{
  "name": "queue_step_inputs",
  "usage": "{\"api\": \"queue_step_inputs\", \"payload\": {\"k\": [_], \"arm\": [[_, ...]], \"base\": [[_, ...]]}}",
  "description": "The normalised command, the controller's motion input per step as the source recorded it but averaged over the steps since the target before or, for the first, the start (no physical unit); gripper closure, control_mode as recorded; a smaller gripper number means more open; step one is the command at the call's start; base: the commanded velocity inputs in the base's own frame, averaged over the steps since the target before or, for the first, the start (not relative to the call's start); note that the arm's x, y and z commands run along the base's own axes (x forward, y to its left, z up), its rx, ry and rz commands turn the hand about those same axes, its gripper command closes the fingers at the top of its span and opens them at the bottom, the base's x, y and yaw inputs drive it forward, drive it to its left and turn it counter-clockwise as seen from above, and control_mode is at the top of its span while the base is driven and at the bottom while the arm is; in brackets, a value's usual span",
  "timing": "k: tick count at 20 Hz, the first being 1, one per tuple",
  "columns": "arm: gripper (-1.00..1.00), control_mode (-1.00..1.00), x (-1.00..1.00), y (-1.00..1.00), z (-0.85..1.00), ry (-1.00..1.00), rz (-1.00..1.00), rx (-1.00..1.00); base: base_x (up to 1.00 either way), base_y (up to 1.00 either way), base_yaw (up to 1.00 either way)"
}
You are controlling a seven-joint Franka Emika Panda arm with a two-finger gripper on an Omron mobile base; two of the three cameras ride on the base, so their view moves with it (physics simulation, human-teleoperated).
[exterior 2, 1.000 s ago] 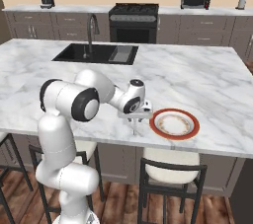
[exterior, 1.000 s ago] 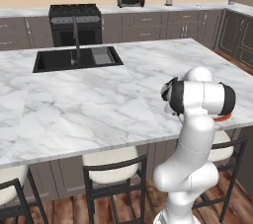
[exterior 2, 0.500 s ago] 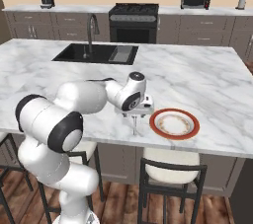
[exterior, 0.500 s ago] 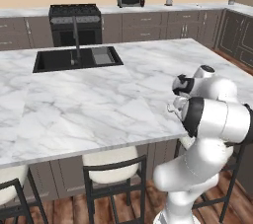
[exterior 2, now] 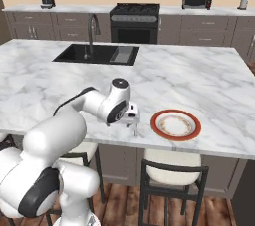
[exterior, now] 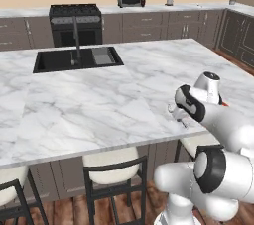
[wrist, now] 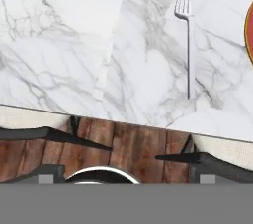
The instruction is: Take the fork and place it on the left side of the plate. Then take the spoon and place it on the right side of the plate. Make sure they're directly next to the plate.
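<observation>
Marble table carries a silver fork lying flat near its near edge, just left of the red-rimmed plate and not touching it. Left of the fork and nearer the edge, the robot's jaws stand wide open and empty, pointing down.

2 base cams look forward over the marble desk from behind; hand cam's close, straight down at its front edge.
</observation>
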Motion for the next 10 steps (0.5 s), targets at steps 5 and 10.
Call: {"api": "queue_step_inputs", "payload": {"k": [5,10], "arm": [[-1.0,-1.0,-0.75,0.63,0.16,-0.18,0.0,0.0],[-1.0,-1.0,-0.89,0.29,0.03,-0.35,0.0,0.0]], "base": [[0.0,0.0,0.0],[0.0,0.0,0.0]]}}
